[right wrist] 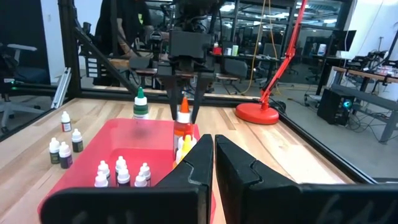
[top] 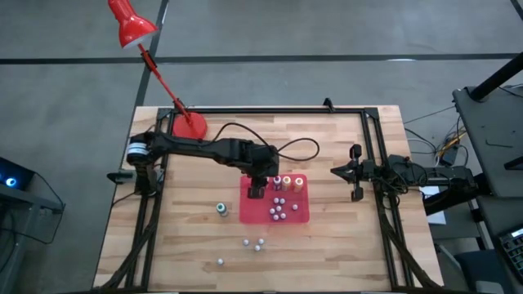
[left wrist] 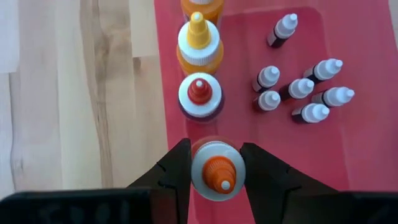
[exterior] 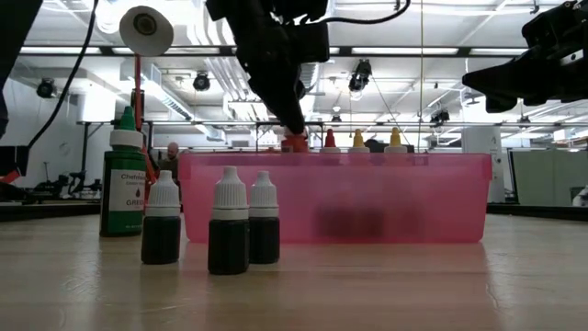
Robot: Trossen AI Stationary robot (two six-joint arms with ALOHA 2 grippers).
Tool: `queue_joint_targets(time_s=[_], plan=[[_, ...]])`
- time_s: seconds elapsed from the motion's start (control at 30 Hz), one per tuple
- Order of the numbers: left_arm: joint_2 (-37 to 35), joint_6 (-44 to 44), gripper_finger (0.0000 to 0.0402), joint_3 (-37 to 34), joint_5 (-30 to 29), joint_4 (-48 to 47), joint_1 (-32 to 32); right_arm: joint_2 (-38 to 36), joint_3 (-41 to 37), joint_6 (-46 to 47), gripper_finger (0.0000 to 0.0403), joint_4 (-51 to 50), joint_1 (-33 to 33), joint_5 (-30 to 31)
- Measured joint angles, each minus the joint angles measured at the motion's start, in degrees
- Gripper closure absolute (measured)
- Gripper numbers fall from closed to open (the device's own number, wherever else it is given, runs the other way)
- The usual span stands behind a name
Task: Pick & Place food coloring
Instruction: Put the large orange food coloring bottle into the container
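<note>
We see an orange-capped food coloring bottle [left wrist: 214, 169] standing upright between the two fingers of the left gripper [left wrist: 214, 180], inside the pink tray [left wrist: 367, 124]. Just ahead of the gripper stand a red-capped bottle [left wrist: 199, 96] and a yellow-capped bottle [left wrist: 199, 45] in a row. The green bottle [top: 221, 209] stands on the table, off to the gripper's side.

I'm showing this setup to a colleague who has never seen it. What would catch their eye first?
Probably the left gripper, shut on an orange-capped bottle over the pink tray at the table's middle, at the end of a row of taller bottles. Next, the cluster of tiny white-capped bottles inside the tray, with a few more standing loose on the wooden table. The red desk lamp at the table's far left corner also stands out.
</note>
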Motion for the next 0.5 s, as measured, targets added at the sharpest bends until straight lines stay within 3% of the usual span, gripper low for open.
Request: queue_joint_targets(time_s=[0.5], plan=[[2.12,0.10,0.0306,-0.04,0.03,1.17,0.32,0.07,0.00,0.00,0.0394,0.01,-0.02,0.02]])
